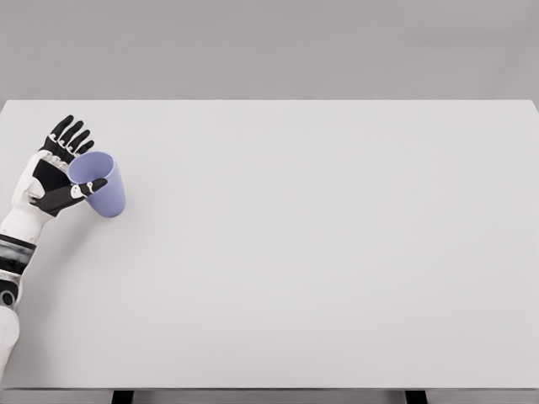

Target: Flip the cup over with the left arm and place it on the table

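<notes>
Left hand has thumb and fingers open around the upright lavender cup; I'd draw the hand away, leaving the cup standing on the table.

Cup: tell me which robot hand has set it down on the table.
Left. The left robot hand is already at the cup, thumb across its rim and fingers behind it, at the table's left edge. No right arm shows in the head view.
</notes>
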{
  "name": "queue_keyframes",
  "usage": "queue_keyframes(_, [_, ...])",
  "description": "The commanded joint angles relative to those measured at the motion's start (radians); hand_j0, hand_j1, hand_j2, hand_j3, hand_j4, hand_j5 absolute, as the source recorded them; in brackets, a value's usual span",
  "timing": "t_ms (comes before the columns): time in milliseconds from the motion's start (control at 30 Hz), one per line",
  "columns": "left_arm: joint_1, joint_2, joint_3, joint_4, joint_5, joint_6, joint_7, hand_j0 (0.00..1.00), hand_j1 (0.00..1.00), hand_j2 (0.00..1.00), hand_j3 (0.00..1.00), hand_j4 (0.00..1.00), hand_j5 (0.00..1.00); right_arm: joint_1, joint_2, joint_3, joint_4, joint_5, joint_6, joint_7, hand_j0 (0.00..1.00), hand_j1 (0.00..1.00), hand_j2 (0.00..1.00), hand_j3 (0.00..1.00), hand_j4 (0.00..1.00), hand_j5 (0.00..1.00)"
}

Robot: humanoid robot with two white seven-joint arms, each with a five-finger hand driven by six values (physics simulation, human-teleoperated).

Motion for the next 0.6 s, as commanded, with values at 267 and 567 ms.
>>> queue_keyframes(267, [0.012, 0.005, 0.014, -0.027, 0.006, 0.000, 0.000, 1.00, 1.00, 1.00, 1.00, 1.00, 1.00, 0.000, 0.000, 0.000, -0.001, 0.000, 0.001, 0.000, 1.00, 1.00, 1.00, 1.00, 1.00, 1.00])
queue_keyframes(567, [0.011, 0.007, 0.022, -0.027, 0.003, 0.000, 0.000, 1.00, 1.00, 1.00, 1.00, 1.00, 1.00, 0.000, 0.000, 0.000, -0.001, 0.000, 0.000, 0.000, 1.00, 1.00, 1.00, 1.00, 1.00, 1.00])
